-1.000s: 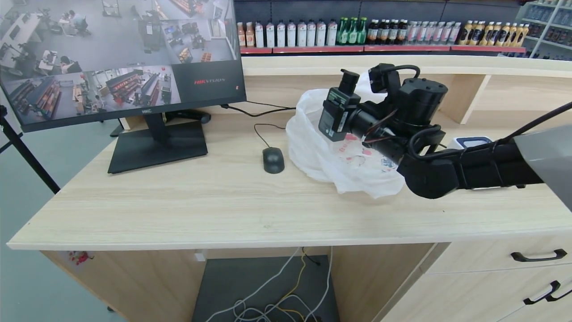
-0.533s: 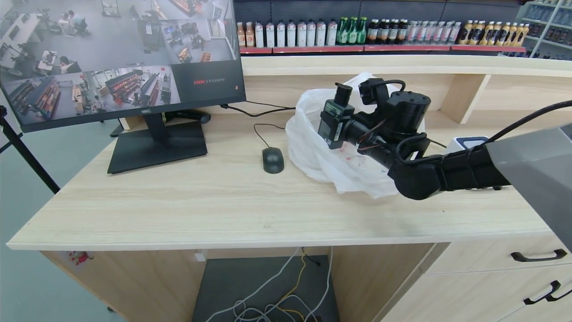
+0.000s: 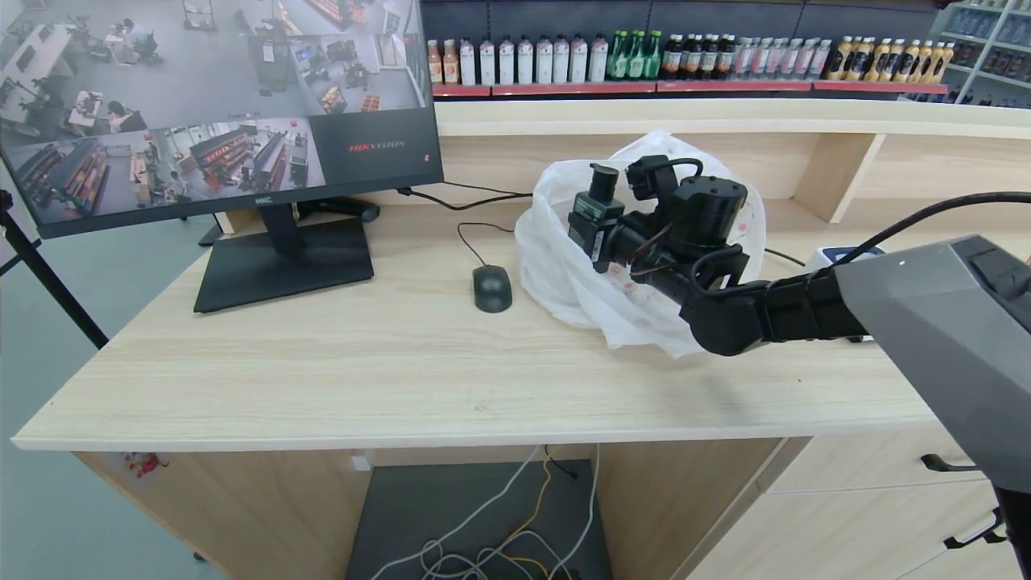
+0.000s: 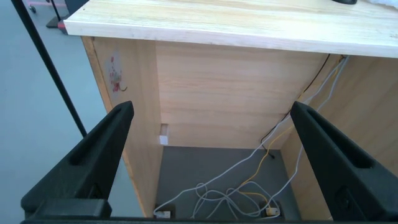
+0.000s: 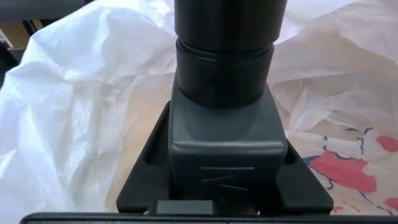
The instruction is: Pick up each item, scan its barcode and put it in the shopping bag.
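- Left gripper [image 4: 211,107] hung low before the counter [image 3: 362,370] front, jaws wide and empty; swinging up blind could've clipped that edge.
- Right gripper [image 3: 598,219] sat at the mouth of the shopping bag [image 3: 564,278] on the counter, jaws partly closed on an object. Flimsy plastic might've snagged and dragged out with it.

White shopping bag [image 3: 564,278] with red print; pale wood-grain counter [image 3: 387,379]; black mouse [image 3: 492,288].

Bright, even light; faint soft shadows on counter [image 3: 362,379]; edges bowed
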{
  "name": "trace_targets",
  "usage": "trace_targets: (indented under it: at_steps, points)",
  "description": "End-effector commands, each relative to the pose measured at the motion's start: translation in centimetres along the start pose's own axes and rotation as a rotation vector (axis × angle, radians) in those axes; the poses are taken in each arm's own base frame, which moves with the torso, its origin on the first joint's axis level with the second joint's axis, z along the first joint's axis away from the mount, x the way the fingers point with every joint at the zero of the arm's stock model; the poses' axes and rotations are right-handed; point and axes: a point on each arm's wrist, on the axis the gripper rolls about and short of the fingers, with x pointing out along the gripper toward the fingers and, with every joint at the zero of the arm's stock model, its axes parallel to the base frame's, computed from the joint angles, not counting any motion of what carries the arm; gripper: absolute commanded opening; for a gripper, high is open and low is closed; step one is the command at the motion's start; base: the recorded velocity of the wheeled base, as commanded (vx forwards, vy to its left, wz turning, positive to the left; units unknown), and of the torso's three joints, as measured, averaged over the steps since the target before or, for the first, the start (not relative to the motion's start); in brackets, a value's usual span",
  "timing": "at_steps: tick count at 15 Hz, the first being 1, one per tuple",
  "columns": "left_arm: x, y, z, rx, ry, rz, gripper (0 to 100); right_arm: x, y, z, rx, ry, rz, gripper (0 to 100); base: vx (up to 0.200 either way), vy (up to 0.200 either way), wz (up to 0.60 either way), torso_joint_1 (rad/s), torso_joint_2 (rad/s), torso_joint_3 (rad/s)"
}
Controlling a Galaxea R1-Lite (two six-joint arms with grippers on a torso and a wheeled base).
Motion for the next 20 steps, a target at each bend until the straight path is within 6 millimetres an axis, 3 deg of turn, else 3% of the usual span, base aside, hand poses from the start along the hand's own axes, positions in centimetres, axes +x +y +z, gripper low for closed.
trace_targets:
  at_steps: [1,5,20]
  points:
    - [0.0,0.0,0.0,0.000,0.000,-0.001,100,0.5,-0.2,-1.2,-0.008,0.016,-0.002,0,0.000,0.000,0.00,0.000,0.00,0.000]
    - [0.0,0.0,0.0,0.000,0.000,-0.001,100,0.8,-0.2,-2.6,-0.019,0.048,-0.001,0,0.000,0.000,0.00,0.000,0.00,0.000]
    - [0.0,0.0,0.0,0.000,0.000,-0.001,100,0.7,-0.1,-3.1,-0.046,0.092,0.012,0,0.000,0.000,0.00,0.000,0.00,0.000]
